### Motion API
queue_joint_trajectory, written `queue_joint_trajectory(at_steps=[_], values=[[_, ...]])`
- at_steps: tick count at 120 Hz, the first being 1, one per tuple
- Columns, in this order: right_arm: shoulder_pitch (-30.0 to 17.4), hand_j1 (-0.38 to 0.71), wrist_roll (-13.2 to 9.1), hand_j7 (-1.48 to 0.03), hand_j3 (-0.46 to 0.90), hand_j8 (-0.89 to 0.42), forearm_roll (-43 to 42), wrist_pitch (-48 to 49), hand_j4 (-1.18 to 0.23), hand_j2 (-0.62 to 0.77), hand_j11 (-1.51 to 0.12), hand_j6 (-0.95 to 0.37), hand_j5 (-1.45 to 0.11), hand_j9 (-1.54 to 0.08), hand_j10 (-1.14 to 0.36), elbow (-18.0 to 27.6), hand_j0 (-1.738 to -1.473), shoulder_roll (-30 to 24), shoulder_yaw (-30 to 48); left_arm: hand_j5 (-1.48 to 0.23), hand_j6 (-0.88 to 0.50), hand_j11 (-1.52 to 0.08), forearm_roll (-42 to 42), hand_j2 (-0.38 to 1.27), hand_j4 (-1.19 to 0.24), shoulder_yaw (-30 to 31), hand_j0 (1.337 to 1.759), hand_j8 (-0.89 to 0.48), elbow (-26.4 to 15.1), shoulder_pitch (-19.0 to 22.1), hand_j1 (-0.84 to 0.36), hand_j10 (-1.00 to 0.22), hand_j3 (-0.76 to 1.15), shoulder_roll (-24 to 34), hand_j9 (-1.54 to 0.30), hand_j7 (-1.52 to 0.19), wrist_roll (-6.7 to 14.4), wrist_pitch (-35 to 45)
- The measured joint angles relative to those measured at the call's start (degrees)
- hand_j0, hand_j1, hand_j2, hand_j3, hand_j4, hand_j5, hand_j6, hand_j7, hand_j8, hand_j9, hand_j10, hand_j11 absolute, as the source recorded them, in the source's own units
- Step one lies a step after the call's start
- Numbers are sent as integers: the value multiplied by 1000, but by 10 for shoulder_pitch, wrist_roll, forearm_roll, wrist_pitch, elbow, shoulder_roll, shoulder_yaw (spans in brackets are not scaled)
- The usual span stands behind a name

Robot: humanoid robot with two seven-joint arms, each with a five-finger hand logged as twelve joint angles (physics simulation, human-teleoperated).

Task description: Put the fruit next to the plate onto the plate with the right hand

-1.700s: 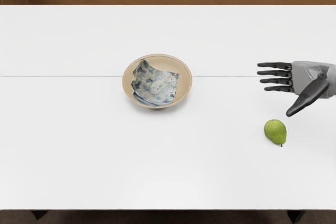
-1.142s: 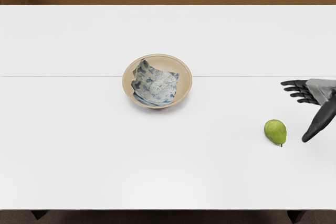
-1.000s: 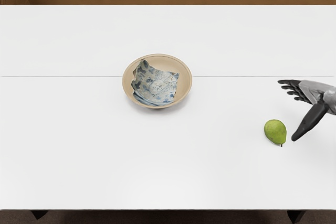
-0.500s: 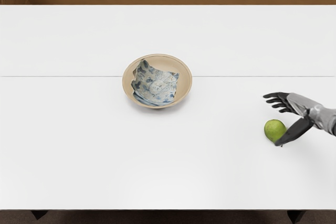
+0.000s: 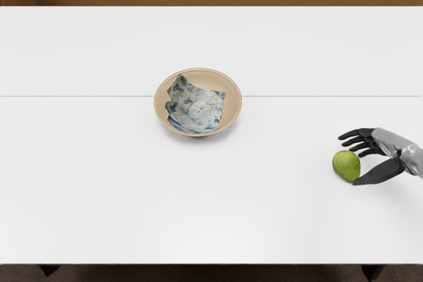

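the right hand [image 5: 383,144] comes in low at the far right, open: its dark fingers [image 5: 355,139] fan behind the pear [image 5: 345,164] and the thumb stretches along the pear's near side. whether any digit touches the skin i cannot tell. the pear lies on the desk [image 5: 277,216], well apart from the plate [image 5: 233,105], so nothing is on the plate yet.

the risk, as i judge it: the pear is smooth, rounded and tapered, so fingers closing off-centre could squeeze it out or send it rolling across the slick desk. the thumb alone could nudge it first.

the plate is a shallow tan ceramic round with a blue-and-white patterned centre. its raised rim could catch a low carry. the desk is flat, plain white and matte.
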Motion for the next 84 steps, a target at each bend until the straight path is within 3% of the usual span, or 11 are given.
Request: queue_joint_trajectory(at_steps=[24, 27, 39, 73, 84], values=[[-3, 77, 3, -467, 0, -365, 0, -1, -365, -65, -467, -367, -468, -468, -364, -18, -1658, 27, 1, 0, 0, 0, 0, 0, 0, 0, 1658, 0, 0, 0, 349, 0, 0, 0, 0, 0, 0, 0], [-3, 78, 3, -468, 0, -371, 0, -2, -370, -65, -612, -368, -464, -463, -302, -19, -1658, 29, 1, 0, 0, 0, 0, 0, 0, 0, 1658, 0, 0, 0, 349, 0, 0, 0, 0, 0, 0, 0], [-3, 84, 4, -474, 0, -382, 1, -3, -380, -67, -894, -372, -462, -460, -170, -25, -1658, 38, 2, 0, 0, 0, 0, 0, 0, 0, 1658, 0, 0, 0, 349, 0, 0, 0, 0, 0, 0, 0], [-3, 155, 5, -551, 0, -445, 6, -4, -443, -79, -1078, -430, -532, -530, -84, -29, -1658, 46, 2, 0, 0, 0, 0, 0, 0, 0, 1658, 0, 0, 0, 349, 0, 0, 0, 0, 0, 0, 0], [-3, 186, 5, -594, 0, -451, 10, -2, -474, -43, -1019, -463, -578, -577, -133, -29, -1658, 44, 2, 0, 0, 0, 0, 0, 0, 0, 1658, 0, 0, 0, 349, 0, 0, 0, 0, 0, 0, 0]])
